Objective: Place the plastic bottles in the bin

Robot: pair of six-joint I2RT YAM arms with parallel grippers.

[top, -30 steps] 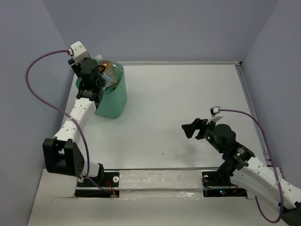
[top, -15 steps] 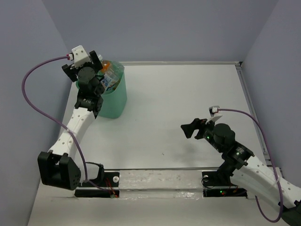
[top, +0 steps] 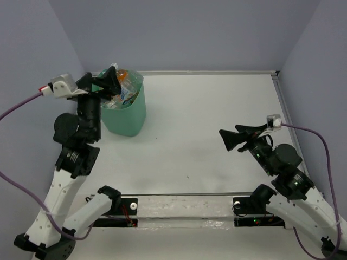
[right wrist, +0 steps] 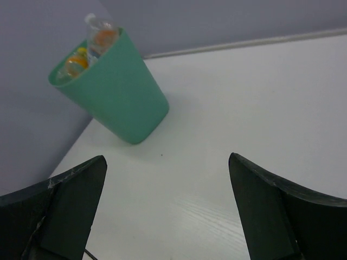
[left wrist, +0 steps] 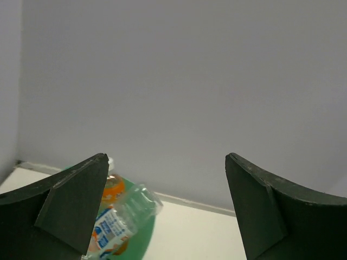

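Observation:
The mint-green bin (top: pixel 129 116) stands at the table's far left and holds several plastic bottles (top: pixel 123 86), packed up to its rim. In the left wrist view a clear bottle with a blue-and-white label (left wrist: pixel 116 219) and an orange-labelled one (left wrist: pixel 113 189) poke out of the bin (left wrist: pixel 140 238). My left gripper (top: pixel 105 80) hovers above the bin's left rim, open and empty (left wrist: pixel 166 160). My right gripper (top: pixel 234 138) hangs over the right half of the table, open and empty (right wrist: pixel 167 158). It faces the bin (right wrist: pixel 116 95) and the bottles (right wrist: pixel 97 33) from afar.
Grey walls enclose the table on three sides, with a raised lip along the back edge (top: pixel 217 72) and the right edge (top: pixel 287 114). Both arm bases sit on a metal strip (top: pixel 184 208) at the near edge. The left arm's purple cable (top: pixel 21 105) loops out to the left.
The left gripper opened over the bin, then lifted. The right gripper opened wider, and its arm shifted a little to the right.

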